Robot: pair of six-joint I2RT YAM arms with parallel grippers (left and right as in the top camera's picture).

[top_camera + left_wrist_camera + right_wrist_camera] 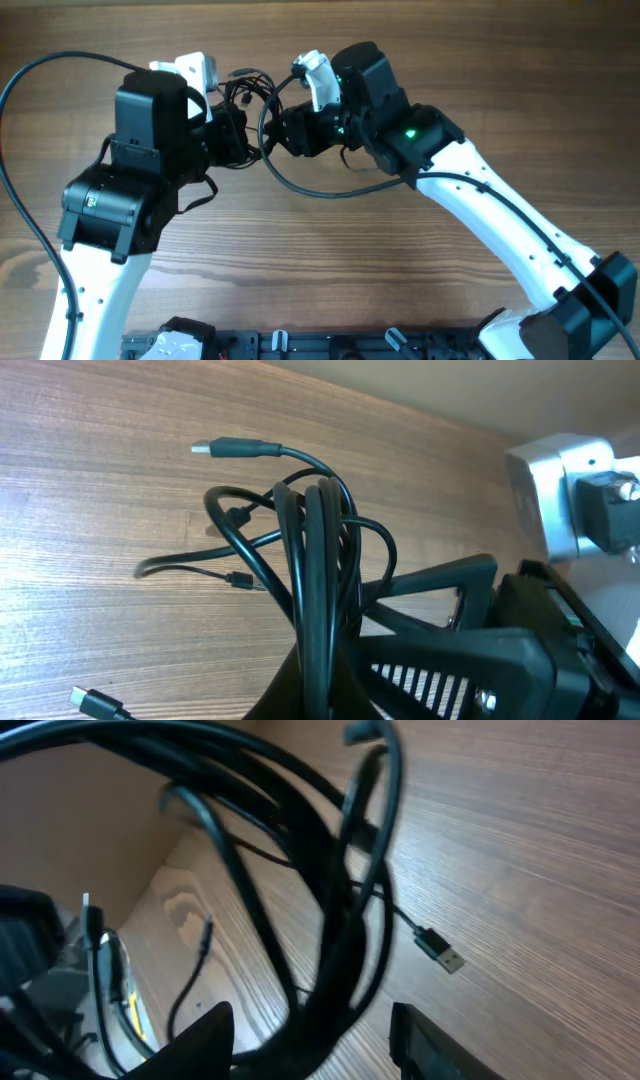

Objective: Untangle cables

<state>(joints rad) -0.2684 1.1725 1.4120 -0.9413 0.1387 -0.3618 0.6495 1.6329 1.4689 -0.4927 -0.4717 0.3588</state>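
The cables (pixel 246 96) are a tangled bundle of thin black wires at the table's far middle. My left gripper (pixel 233 136) is shut on the bundle; in the left wrist view the strands (pixel 320 540) run down into its jaws (pixel 322 695), and a silvery plug (pixel 205 448) hangs above the wood. My right gripper (pixel 286 132) faces it from the right and is open. In the right wrist view the bundle (pixel 335 910) passes between its spread fingers (pixel 315 1045), and a plug end (pixel 446 956) hangs nearby.
The wooden table (pixel 330 260) carries both arms. A thicker black arm cable (pixel 20 200) arcs along the left side. A dark rack (pixel 300 345) runs along the front edge. The right arm's white link (pixel 500 220) crosses the right side.
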